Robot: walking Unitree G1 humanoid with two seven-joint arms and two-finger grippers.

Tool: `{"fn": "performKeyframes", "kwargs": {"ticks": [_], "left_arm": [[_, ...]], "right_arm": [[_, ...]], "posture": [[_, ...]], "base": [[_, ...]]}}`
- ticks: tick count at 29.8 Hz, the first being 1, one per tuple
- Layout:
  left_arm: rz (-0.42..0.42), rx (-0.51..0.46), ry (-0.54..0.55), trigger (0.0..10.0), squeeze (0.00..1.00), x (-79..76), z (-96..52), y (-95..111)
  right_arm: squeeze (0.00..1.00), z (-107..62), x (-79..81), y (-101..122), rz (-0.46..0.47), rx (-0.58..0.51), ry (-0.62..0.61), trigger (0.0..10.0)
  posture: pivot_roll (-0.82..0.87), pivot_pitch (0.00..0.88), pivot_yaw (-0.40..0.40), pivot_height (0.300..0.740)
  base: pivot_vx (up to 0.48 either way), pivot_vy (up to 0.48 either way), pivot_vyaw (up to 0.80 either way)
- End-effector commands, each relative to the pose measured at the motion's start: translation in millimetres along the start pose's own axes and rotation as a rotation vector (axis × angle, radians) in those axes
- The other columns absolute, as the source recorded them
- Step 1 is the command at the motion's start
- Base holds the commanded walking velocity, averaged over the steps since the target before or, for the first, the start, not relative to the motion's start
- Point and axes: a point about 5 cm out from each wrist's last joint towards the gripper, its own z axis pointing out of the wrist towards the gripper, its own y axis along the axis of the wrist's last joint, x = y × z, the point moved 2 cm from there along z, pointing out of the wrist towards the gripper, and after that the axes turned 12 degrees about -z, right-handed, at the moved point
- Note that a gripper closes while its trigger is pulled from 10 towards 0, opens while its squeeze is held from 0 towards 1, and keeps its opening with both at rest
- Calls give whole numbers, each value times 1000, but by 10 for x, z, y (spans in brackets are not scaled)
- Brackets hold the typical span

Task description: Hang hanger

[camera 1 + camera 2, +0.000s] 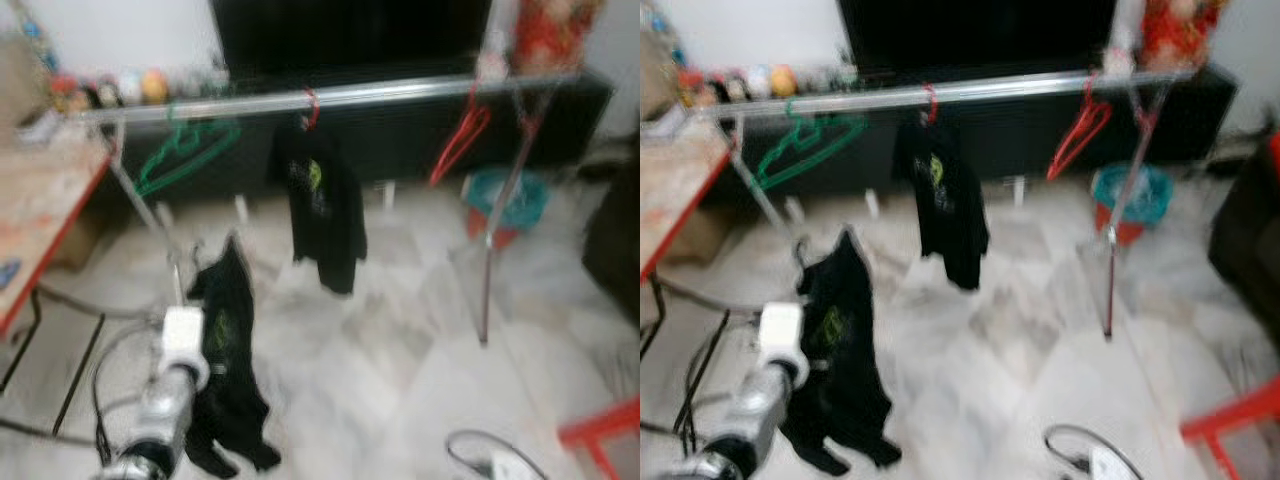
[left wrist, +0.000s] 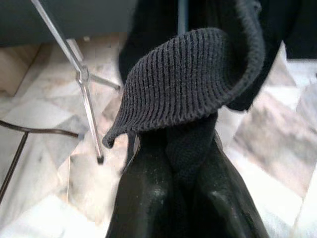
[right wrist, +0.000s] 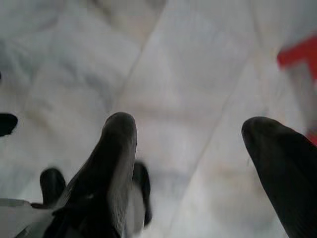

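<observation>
A silver clothes rail (image 1: 400, 92) runs across the room. On it hang an empty green hanger (image 1: 185, 150), a black shirt (image 1: 325, 205) on a red hanger (image 1: 310, 105), and an empty red hanger (image 1: 460, 140). Below the rail's left end, my left arm (image 1: 165, 390) holds up a second black garment (image 1: 225, 340). My left gripper (image 2: 178, 144) is shut on its ribbed collar (image 2: 188, 84). I cannot tell whether a hanger is inside it. My right gripper (image 3: 190, 129) is open over the marble floor, holding nothing.
A wooden table with a red edge (image 1: 50, 200) stands at the left. A dark TV cabinet (image 1: 560, 120) lies behind the rail. A teal bin (image 1: 505, 205) sits by the rack's right leg (image 1: 495, 230). A red stool (image 1: 605, 435) and a cable (image 1: 490, 450) are near right.
</observation>
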Motion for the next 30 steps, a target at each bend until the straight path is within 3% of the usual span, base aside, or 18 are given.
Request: {"fn": "performKeyframes", "kwargs": {"ticks": [1,6,30], "left_arm": [[7,-17,34,10000,0,139,-12,58],[0,-22,29,10000,0,115,-1,71],[-9,-29,19,10000,0,78,15,91]], "right_arm": [[0,-4,138,-17,10,1,31,10000],[0,-3,214,-6,12,-3,38,10000],[0,-4,149,-25,1,8,39,10000]], "posture": [[-47,1,72,740],[-48,1,73,740],[-49,1,71,740]], "base": [[304,0,0],[304,0,0],[322,0,0]]}}
